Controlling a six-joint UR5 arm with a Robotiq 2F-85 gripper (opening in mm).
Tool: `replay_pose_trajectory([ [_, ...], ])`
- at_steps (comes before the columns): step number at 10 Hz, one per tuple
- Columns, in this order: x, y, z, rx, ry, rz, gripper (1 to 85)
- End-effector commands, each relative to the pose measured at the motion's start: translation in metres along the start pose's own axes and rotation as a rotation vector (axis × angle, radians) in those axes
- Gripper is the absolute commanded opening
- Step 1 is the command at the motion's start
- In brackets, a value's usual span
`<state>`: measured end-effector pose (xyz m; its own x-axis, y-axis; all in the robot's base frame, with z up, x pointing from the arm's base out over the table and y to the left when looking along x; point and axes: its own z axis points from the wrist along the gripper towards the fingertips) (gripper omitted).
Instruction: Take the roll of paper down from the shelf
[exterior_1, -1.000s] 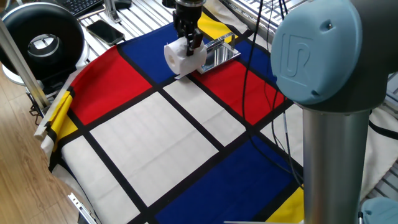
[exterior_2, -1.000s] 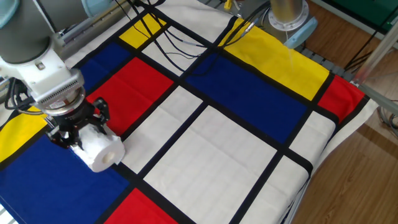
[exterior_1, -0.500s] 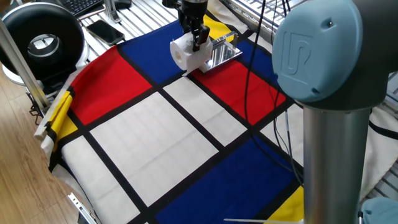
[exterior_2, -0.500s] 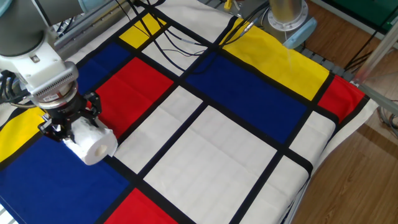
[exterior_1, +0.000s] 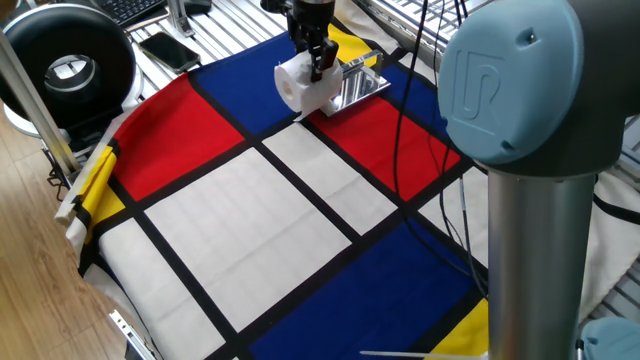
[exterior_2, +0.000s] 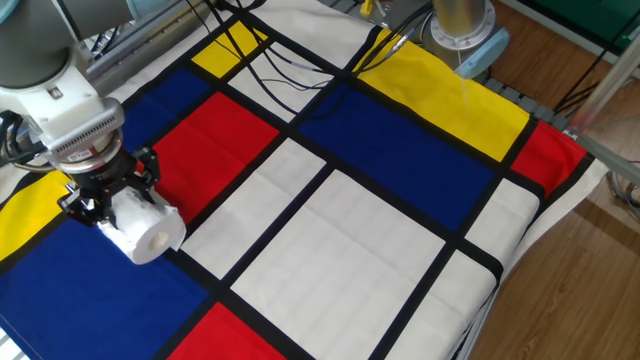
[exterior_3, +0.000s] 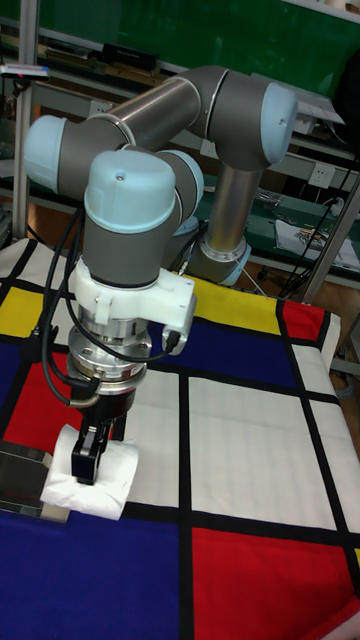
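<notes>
The roll of paper (exterior_1: 303, 88), a small white cylinder, is held on its side with the hollow end showing in the other fixed view (exterior_2: 147, 232). My gripper (exterior_1: 311, 72) comes down from above and is shut on it, with a black finger across its top. The shelf (exterior_1: 358, 84), a shiny silver plate, lies right beside the roll on the chequered cloth. In the tall fixed view the roll (exterior_3: 103, 487) touches the edge of the shelf (exterior_3: 22, 478) under the gripper (exterior_3: 94, 468). I cannot tell whether the roll rests on the cloth or hangs just above it.
A red, blue, white and yellow cloth (exterior_1: 250, 220) covers the table. Black cables (exterior_1: 400, 110) run over it near the shelf. A black round device (exterior_1: 68, 62) and a phone (exterior_1: 168, 48) lie at the far left. The arm's column (exterior_1: 525, 230) stands in front.
Over the last second my gripper carried the roll a short way toward the far side of the table, closer to the silver shelf. It has hardly moved in the last half second.
</notes>
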<state>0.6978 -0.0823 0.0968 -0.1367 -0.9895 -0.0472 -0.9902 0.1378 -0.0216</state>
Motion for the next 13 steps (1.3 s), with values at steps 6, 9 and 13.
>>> replay_pose_trajectory([
  [6,-0.025,0.007,0.002,-0.012,-0.05,0.043,1.0],
  [9,-0.063,0.017,0.009,0.003,-0.07,0.111,1.0],
  [13,-0.073,0.011,0.003,0.029,-0.044,0.111,1.0],
])
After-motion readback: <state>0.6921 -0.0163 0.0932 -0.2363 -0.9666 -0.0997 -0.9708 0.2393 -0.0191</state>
